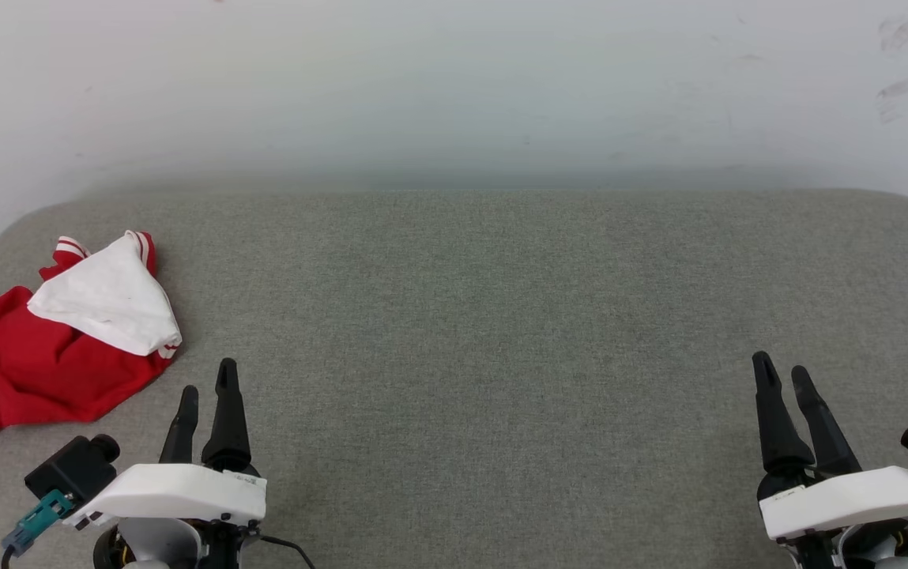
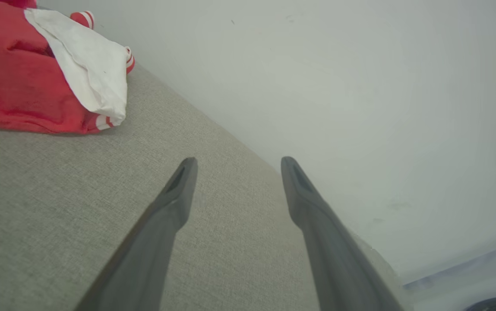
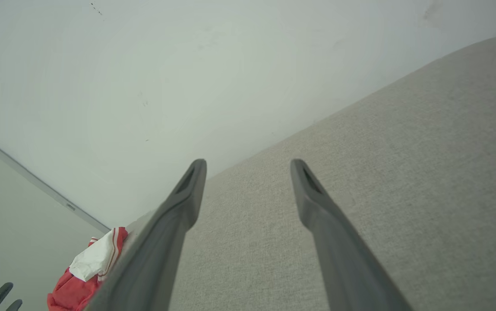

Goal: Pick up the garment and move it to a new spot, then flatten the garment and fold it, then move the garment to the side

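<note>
The garment (image 1: 35,371) lies crumpled at the left edge of the grey padded worktop (image 1: 485,316), toward its far left corner, with a white sleeve draped over the red body. The pick-up seems not yet begun. The left gripper (image 1: 207,379) sits by the near edge, near the heap, with its fingers parted and empty. The right gripper (image 1: 781,365), likewise parted and empty, is well apart toward the right edge. The next move probably calls for the left arm to reach over and pinch a raised fold.
</note>
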### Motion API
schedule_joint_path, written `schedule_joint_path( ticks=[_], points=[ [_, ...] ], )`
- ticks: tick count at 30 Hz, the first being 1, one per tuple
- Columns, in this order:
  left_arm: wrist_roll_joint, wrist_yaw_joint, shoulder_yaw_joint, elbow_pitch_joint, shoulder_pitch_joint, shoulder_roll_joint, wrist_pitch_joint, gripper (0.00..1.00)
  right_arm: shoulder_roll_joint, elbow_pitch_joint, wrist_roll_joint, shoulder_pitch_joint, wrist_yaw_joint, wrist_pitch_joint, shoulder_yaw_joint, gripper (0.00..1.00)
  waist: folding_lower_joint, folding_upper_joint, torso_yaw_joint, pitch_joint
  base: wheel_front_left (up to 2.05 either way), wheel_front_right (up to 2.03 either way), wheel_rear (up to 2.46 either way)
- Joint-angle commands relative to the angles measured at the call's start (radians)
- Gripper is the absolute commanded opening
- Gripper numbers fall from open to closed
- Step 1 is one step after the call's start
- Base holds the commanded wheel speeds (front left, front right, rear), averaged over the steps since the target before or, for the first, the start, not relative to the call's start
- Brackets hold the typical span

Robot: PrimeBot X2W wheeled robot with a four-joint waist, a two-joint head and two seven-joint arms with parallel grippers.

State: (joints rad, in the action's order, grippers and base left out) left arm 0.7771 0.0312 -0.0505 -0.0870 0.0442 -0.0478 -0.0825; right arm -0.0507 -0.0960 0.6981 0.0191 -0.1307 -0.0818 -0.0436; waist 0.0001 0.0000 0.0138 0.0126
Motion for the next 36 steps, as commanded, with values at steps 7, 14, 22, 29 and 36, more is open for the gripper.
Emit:
schedule_joint_path(
  ticks=[7, 14, 22, 29, 36],
  points=[
    [-0.129, 0.021, 0.022, 0.033, -0.004, -0.006, -0.031, 1.0, 0.0, 0.039, -0.121, -0.003, 0.0, -0.03, 0.012, 1.0, -0.0001, 0.0, 0.002, 0.001, 0.0, 0.0, 0.0],
    [-0.218, 0.038, 0.039, 0.045, -0.01, -0.012, -0.05, 1.0, 0.0, 0.057, -0.212, -0.012, 0.0, -0.051, 0.017, 1.0, -0.0001, 0.0, 0.006, 0.001, 0.0, 0.0, 0.0],
    [-0.307, 0.059, 0.056, 0.06, -0.019, -0.018, -0.073, 1.0, 0.0, 0.072, -0.306, -0.017, 0.0, -0.072, 0.023, 1.0, -0.0001, 0.0, 0.009, 0.002, 0.0, 0.0, 0.0],
    [-0.382, 0.07, 0.071, 0.074, -0.027, -0.025, -0.09, 1.0, 0.0, 0.082, -0.379, -0.026, 0.0, -0.09, 0.026, 1.0, -0.0001, 0.0, 0.01, 0.002, 0.0, 0.0, 0.0],
    [-0.451, 0.079, 0.091, 0.081, -0.029, -0.03, -0.107, 1.0, 0.0, 0.092, -0.453, -0.032, 0.0, -0.107, 0.03, 1.0, -0.0001, 0.0, 0.013, 0.003, 0.0, 0.0, 0.0]
  ],
)
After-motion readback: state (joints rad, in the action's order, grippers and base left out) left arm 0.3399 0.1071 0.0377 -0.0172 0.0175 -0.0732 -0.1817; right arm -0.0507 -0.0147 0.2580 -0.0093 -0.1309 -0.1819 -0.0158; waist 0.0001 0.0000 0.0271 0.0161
